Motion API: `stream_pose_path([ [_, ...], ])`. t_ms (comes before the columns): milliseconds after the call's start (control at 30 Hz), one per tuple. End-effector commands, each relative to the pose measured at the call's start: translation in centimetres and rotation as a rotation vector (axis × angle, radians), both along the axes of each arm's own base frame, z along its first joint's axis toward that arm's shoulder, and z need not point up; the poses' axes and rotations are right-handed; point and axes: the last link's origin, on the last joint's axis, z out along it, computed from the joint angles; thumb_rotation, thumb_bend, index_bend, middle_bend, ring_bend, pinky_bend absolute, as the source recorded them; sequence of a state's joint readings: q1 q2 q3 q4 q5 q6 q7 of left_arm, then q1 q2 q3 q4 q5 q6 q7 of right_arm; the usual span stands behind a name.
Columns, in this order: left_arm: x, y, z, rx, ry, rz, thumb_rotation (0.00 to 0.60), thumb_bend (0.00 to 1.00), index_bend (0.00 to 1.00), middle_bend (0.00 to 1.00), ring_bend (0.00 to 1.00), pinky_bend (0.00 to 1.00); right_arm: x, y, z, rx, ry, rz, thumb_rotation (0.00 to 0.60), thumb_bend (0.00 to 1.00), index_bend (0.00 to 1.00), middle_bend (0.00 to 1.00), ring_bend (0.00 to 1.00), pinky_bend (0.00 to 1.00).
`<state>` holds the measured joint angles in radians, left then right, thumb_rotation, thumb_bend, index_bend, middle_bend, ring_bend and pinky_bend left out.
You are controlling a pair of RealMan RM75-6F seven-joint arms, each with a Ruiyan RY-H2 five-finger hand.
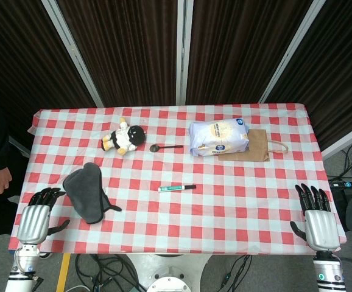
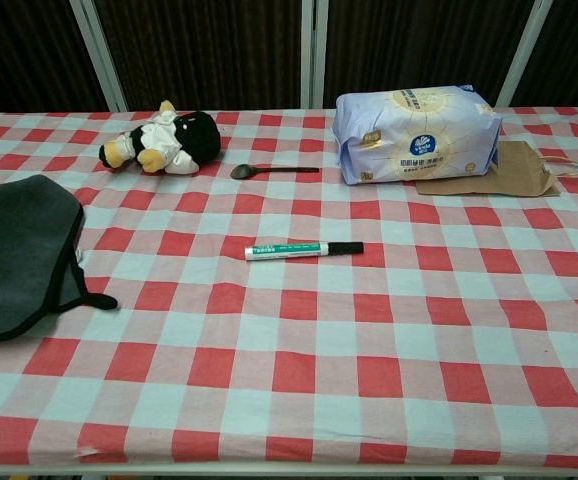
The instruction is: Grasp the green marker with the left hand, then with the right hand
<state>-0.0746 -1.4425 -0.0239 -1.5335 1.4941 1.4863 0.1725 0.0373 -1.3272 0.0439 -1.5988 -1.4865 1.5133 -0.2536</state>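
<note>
The green marker (image 1: pixel 176 188) (image 2: pixel 302 249) lies flat near the middle of the red-checked table (image 1: pixel 237 201), its black cap pointing right. My left hand (image 1: pixel 38 216) is held above the table's near left corner, fingers spread and holding nothing. At the near right corner my right hand (image 1: pixel 318 220) is likewise spread and empty. Both hands are far from the marker. The chest view shows neither hand.
A dark grey cloth pouch (image 1: pixel 88 191) (image 2: pixel 19 252) lies just right of my left hand. Farther back are a plush toy (image 1: pixel 124 137) (image 2: pixel 161 141), a spoon (image 1: pixel 165 147) (image 2: pixel 272 171), a tissue pack (image 1: pixel 218 137) (image 2: pixel 414 132) and a brown paper bag (image 1: pixel 258 146) (image 2: pixel 509 168).
</note>
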Motion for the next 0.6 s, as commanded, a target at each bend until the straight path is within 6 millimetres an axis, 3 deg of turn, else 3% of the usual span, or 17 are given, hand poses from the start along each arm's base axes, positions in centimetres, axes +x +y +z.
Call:
stream_pose_path([
  [33,0.0,0.0,0.0,0.0,-0.002,0.0,0.6,0.13,0.26,0.2,0.14,0.19,0.0,0.0,0.1,-0.005,0.002,0.0,0.6,0.09,0.0,0.06,0.0,0.0],
  [333,0.4,0.5,0.2,-0.003,-0.003,-0.011,0.6,0.13,0.27,0.2,0.14,0.19,0.1,-0.1,0.3,-0.026,-0.011,0.0,0.6,0.08,0.0,0.06,0.0,0.0],
  [600,3.1,2.9,1.1,-0.022,-0.006,-0.091,0.6,0.13,0.27,0.2,0.14,0.21,0.1,-0.7,0.4,-0.029,-0.016,-0.003,0.6,0.08,0.0,0.05,0.0,0.0],
])
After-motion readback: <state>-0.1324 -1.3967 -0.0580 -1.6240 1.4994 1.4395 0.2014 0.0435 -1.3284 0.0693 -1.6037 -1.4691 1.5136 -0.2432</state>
